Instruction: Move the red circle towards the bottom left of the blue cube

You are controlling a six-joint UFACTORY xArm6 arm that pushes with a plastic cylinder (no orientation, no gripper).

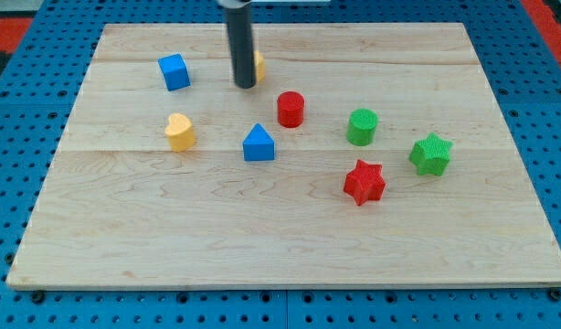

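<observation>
The red circle (291,109) is a short red cylinder standing near the board's middle, toward the view's top. The blue cube (174,72) sits at the upper left of the wooden board (280,238). My tip (245,86) is the lower end of the dark rod, above and to the left of the red circle, with a gap between them. It stands between the blue cube and the red circle. A yellow block (259,65) is mostly hidden behind the rod.
A yellow heart (180,132) lies below the blue cube. A blue triangular block (259,143) lies below my tip. A green cylinder (362,126), a green star (431,153) and a red star (364,182) lie at the view's right.
</observation>
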